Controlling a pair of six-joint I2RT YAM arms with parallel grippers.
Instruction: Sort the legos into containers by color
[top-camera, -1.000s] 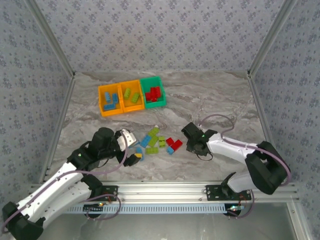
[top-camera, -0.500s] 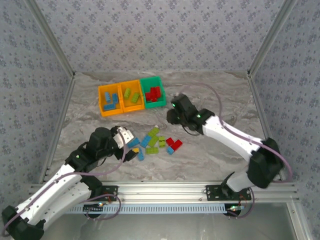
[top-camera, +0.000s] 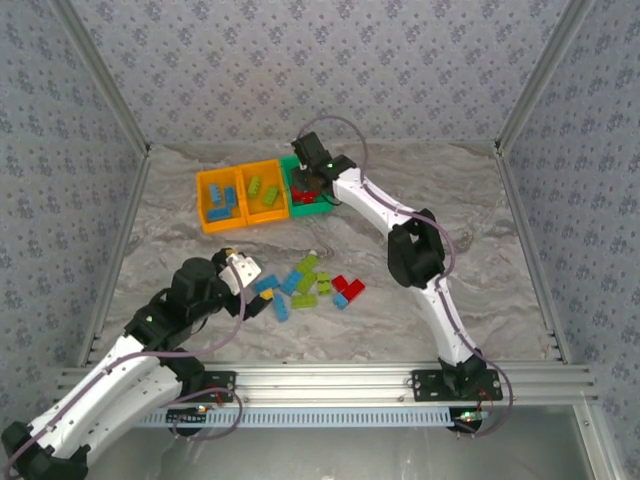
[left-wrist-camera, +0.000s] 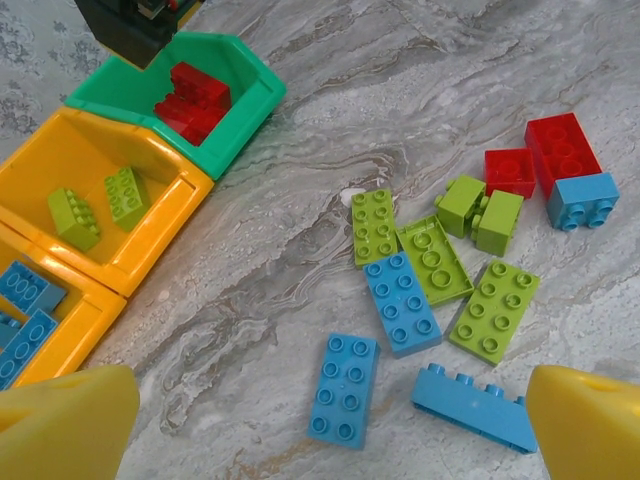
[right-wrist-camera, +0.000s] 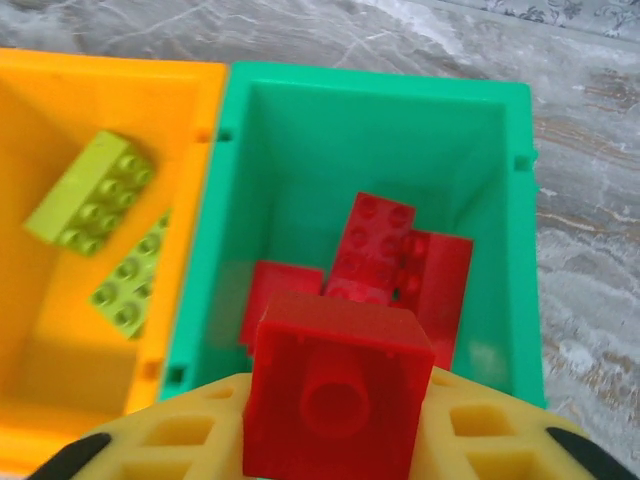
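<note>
While the right gripper (right-wrist-camera: 338, 440) pinches a red brick (right-wrist-camera: 338, 375), the green bin (right-wrist-camera: 380, 80) lies straight beneath and just far of it, red bricks (right-wrist-camera: 385, 235) inside; the left gripper (left-wrist-camera: 325, 425) hangs spread over the loose bricks (left-wrist-camera: 430, 265).

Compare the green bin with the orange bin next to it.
The green bin holds red bricks; the orange bin holds two lime bricks. The right gripper holds a red brick over the green bin, not over the orange bin. Both are open-topped rectangular bins, joined side by side.
</note>
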